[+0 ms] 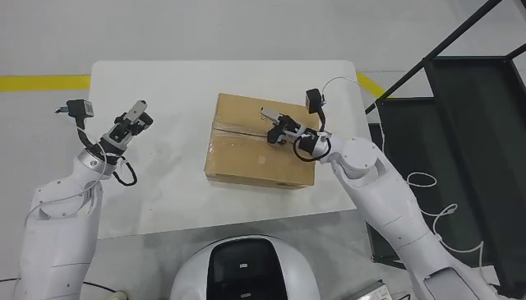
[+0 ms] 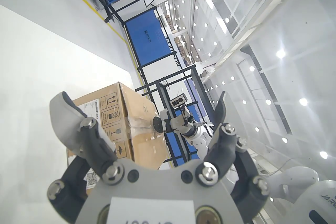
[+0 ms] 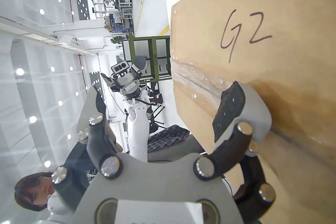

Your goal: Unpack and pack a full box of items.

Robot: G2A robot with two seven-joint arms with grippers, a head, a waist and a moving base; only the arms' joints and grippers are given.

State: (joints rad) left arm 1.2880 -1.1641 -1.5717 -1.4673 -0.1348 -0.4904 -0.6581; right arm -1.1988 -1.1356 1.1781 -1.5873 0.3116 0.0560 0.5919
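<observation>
The closed cardboard box (image 1: 259, 140) sat on the white bench (image 1: 164, 78), a little toward its right edge, with clear tape (image 3: 199, 80) along the top seam and labels (image 2: 110, 114) on one side. The right jaws stood wide open and empty over the box top, one finger (image 3: 231, 109) down by the tape; whether it touched was unclear. The left jaws, also open and empty, hung near the bench's left edge, well apart from the box. A dark metal rack (image 1: 444, 136) stood off the right edge.

floor (image 1: 246, 12): pale grey | yellow line (image 1: 41, 82): left | black metal rack (image 1: 460, 94): right of white desk (image 1: 148, 193) | ceiling lights (image 2: 280, 53): round
</observation>
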